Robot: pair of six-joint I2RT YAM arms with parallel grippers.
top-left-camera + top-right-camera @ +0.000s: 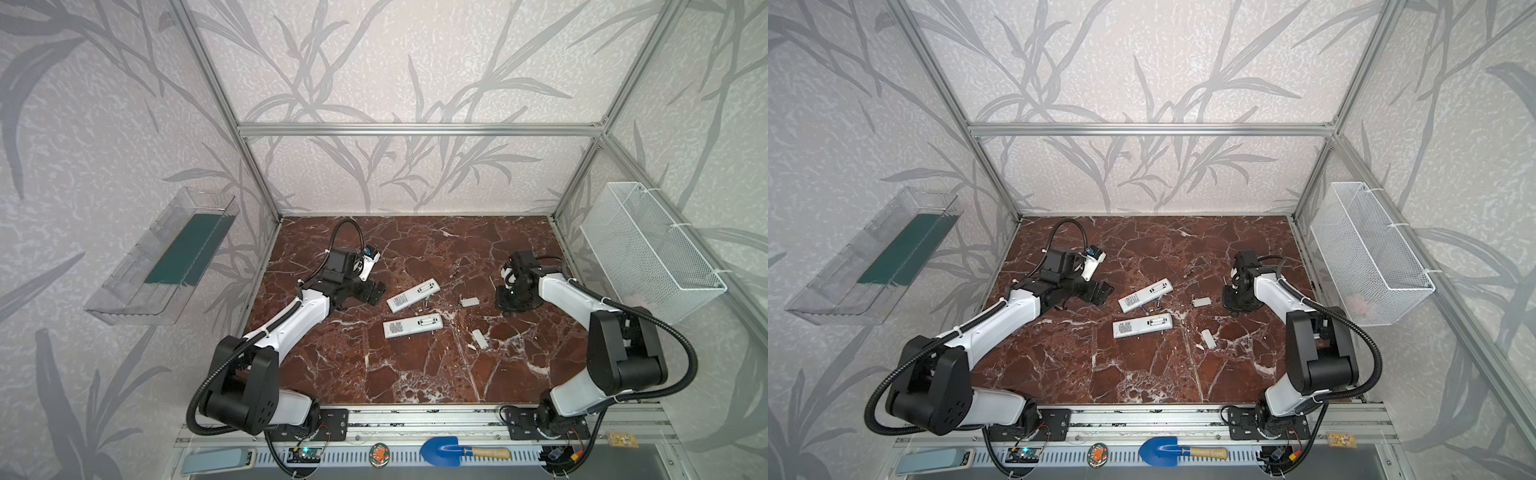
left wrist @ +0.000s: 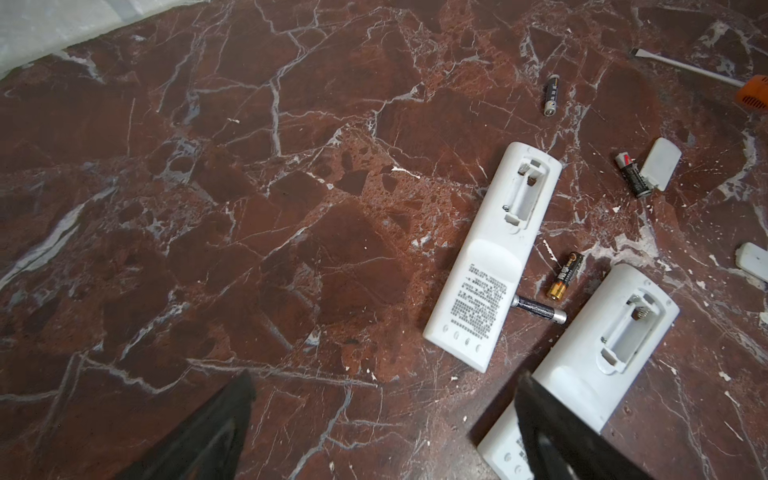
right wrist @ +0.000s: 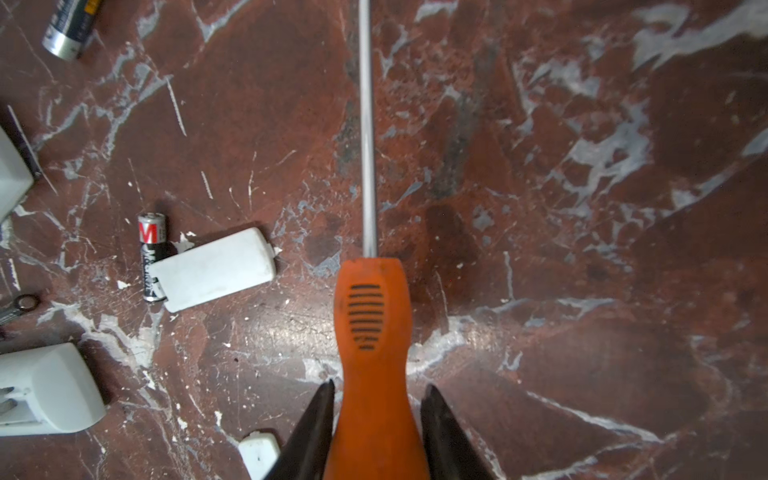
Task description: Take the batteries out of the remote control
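Two white remotes (image 1: 413,295) (image 1: 412,326) lie face down mid-table; in the left wrist view both (image 2: 494,253) (image 2: 598,357) show empty open compartments. Several batteries lie loose on the marble: one (image 2: 564,276) between the remotes, one (image 2: 540,309) against the farther remote, one (image 2: 552,94) farther off, and one (image 3: 151,257) beside a white cover (image 3: 216,268). My left gripper (image 2: 386,382) is open and empty, left of the remotes. My right gripper (image 3: 380,384) straddles the orange handle of a screwdriver (image 3: 372,316) lying on the table, with small gaps at both jaws.
A second white cover (image 1: 481,338) lies near the front right of the remotes. A white wire basket (image 1: 648,249) hangs on the right wall, a clear tray (image 1: 162,257) on the left. A blue trowel (image 1: 440,451) rests on the front rail.
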